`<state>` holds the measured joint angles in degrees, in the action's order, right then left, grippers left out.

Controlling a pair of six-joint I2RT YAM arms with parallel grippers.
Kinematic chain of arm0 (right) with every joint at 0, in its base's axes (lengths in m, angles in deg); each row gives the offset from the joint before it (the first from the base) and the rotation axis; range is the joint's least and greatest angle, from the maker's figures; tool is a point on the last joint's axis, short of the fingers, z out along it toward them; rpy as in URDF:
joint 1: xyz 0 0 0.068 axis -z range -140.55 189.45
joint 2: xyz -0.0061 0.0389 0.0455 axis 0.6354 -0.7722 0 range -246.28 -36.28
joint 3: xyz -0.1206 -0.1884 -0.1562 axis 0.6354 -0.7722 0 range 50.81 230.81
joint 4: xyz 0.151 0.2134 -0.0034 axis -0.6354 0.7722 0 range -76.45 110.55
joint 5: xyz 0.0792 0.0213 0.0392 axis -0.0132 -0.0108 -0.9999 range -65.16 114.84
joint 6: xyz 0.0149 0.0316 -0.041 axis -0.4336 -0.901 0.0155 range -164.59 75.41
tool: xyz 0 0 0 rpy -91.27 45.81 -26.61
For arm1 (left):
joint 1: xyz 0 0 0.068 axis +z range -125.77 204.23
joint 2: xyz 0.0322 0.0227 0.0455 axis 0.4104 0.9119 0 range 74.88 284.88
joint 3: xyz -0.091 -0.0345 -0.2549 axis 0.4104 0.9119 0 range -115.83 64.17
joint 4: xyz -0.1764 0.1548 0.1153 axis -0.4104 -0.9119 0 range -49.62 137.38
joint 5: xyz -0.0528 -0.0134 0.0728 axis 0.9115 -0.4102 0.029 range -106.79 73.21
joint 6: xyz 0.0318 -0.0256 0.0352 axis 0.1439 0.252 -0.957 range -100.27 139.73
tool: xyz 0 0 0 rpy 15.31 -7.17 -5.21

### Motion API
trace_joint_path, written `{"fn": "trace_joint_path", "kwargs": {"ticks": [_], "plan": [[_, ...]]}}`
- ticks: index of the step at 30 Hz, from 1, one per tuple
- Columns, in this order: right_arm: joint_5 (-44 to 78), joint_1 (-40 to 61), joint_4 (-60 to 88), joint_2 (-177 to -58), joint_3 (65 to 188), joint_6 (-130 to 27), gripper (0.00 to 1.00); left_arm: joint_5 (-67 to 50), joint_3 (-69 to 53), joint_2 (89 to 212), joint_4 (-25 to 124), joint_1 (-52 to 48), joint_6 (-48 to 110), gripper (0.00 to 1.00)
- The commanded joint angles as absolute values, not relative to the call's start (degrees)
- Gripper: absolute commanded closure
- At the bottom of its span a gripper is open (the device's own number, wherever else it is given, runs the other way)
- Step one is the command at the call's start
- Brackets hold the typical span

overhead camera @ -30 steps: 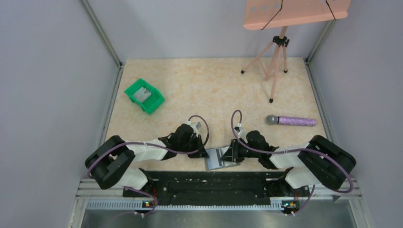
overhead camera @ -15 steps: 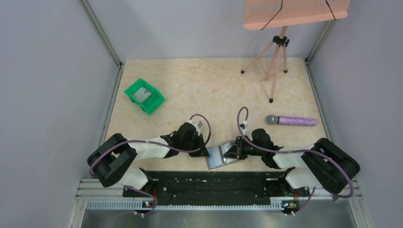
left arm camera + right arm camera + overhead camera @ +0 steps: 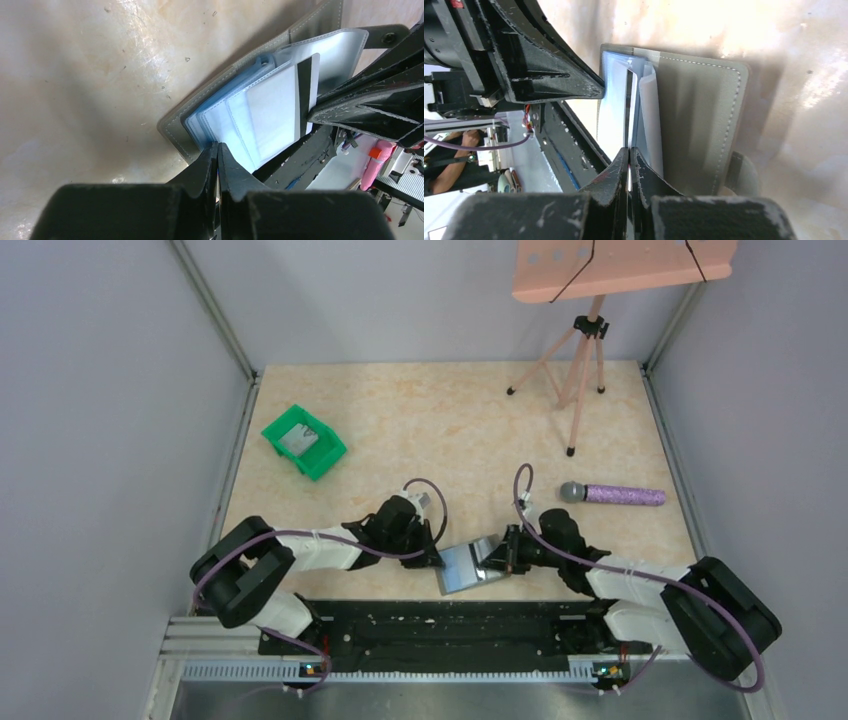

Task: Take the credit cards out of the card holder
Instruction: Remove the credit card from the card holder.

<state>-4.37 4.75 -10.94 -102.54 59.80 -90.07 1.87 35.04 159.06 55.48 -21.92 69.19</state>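
Risk: R gripper (image 3: 629,152) clamps card (image 3: 629,100), L gripper (image 3: 218,150) clamps card holder (image 3: 175,131), left edge; L slips, you drag both.

The small flat grey folding card holder (image 3: 470,566), by the desk's near edge, had pale stitching along its rim and blue-grey clear sleeves inside. The white plastic card (image 3: 272,107) in it bore a black stripe. The marbled beige desk (image 3: 430,420) carried a bright green plastic bin (image 3: 322,460) toward its left edge and a glittery purple, grey-headed microphone (image 3: 622,495) by its right edge.
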Motion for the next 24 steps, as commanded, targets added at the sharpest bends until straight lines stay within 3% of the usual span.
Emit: {"fn": "trace_joint_path", "kwargs": {"ticks": [1,9,19,24], "plan": [[-5.15,6.42,-7.67,-101.87,61.49,-85.83,0.98,-2.93,35.78,161.79,51.89,-21.97,65.71,0.91],[-8.90,6.74,-9.82,-104.15,62.73,-87.65,1.00,-3.05,35.69,160.73,51.86,-21.96,64.64,0.91],[3.95,7.96,10.69,-91.03,67.22,-86.58,1.00,-2.88,34.58,160.29,50.68,-21.96,63.87,0.91],[6.30,8.82,13.39,-87.30,67.99,-87.19,1.00,-1.44,34.87,160.09,52.68,-21.92,64.55,0.90]]}}
